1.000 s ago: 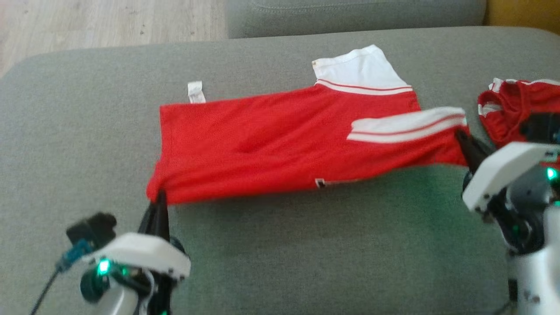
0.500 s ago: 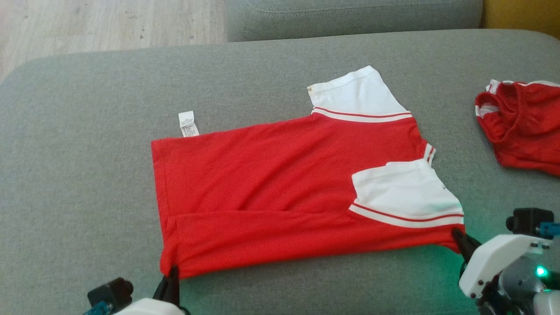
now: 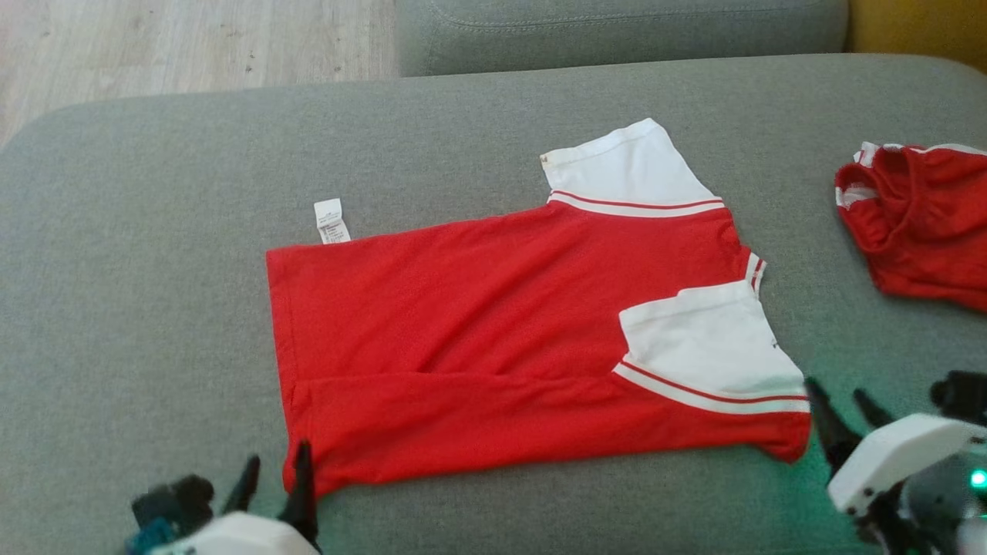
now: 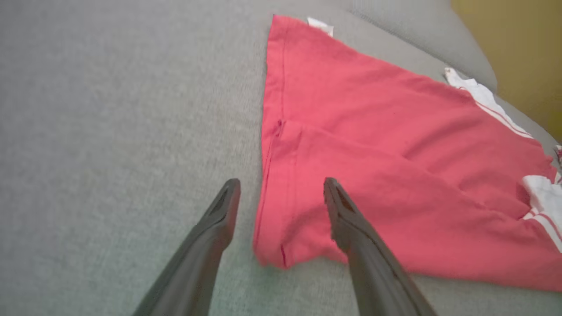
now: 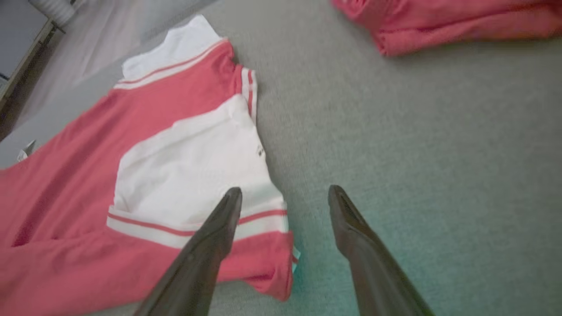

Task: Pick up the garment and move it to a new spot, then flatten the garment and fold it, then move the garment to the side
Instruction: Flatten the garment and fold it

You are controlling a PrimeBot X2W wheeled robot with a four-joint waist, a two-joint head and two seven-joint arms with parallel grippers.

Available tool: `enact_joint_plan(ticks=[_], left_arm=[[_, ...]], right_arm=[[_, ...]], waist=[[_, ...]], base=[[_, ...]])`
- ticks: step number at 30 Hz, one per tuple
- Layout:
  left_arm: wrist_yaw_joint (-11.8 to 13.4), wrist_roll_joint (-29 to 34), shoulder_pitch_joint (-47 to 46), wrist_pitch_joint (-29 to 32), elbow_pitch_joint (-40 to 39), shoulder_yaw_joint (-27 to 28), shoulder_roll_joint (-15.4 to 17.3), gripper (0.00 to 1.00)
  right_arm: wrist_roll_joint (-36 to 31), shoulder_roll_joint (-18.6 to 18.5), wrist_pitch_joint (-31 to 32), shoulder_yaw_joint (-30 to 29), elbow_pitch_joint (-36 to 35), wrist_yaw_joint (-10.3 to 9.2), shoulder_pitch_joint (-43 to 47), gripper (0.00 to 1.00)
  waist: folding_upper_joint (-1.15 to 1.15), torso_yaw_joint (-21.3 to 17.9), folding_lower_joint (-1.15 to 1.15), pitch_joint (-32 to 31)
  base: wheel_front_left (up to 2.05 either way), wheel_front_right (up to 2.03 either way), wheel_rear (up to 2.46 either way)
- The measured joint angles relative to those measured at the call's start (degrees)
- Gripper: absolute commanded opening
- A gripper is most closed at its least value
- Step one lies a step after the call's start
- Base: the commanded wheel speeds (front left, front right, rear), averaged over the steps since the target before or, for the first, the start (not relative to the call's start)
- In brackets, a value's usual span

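Note:
The garment (image 3: 493, 339) is a red shirt with white, red-striped sleeves, lying flat on the grey cushion (image 3: 154, 231) with its near long edge folded over. My left gripper (image 3: 274, 474) stands open at the shirt's near left corner (image 4: 272, 254), which lies loose between the fingers (image 4: 219, 219). My right gripper (image 3: 840, 405) is open too, just beside the near right corner (image 5: 276, 272) under the white sleeve (image 5: 189, 171), holding nothing.
A second red garment (image 3: 917, 223) lies crumpled at the cushion's right edge, also seen in the right wrist view (image 5: 448, 22). A white care label (image 3: 330, 221) sticks out from the shirt's far left hem. Wooden floor (image 3: 193, 38) lies beyond the cushion.
Both grippers pulled the shirt's near edge toward me and laid it down, then opened and let go of the two near corners. The shirt now lies flat.

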Motion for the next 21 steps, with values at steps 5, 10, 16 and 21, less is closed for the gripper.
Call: enact_joint_plan(ticks=[5,10,16,21], left_arm=[[0.54,2.71,-4.75,2.11,-4.80,0.63,4.41,1.00],[-1.33,6.27,-16.77,8.37,-6.83,1.27,11.36,1.00],[-6.82,7.10,-31.18,18.15,-1.78,-0.29,15.63,1.00],[-10.09,6.46,-36.57,26.15,5.33,-2.74,16.69,1.00]], right_arm=[[-0.25,0.00,-0.62,-1.37,-6.39,0.00,-0.52,1.00],[-1.27,-0.07,-0.21,0.02,-11.96,0.00,-4.71,1.00],[-1.51,-1.21,1.75,5.37,-13.97,0.00,-12.05,1.00],[-1.34,-2.65,2.02,9.87,-13.57,0.00,-18.46,1.00]], waist=[[0.00,-0.02,0.00,0.44],[0.00,-0.25,0.01,2.08],[0.00,-1.26,0.02,5.50],[0.00,-2.90,0.02,9.02]], base=[[0.00,0.00,0.00],[0.00,0.00,0.00],[0.00,0.00,0.00],[0.00,0.00,0.00]])
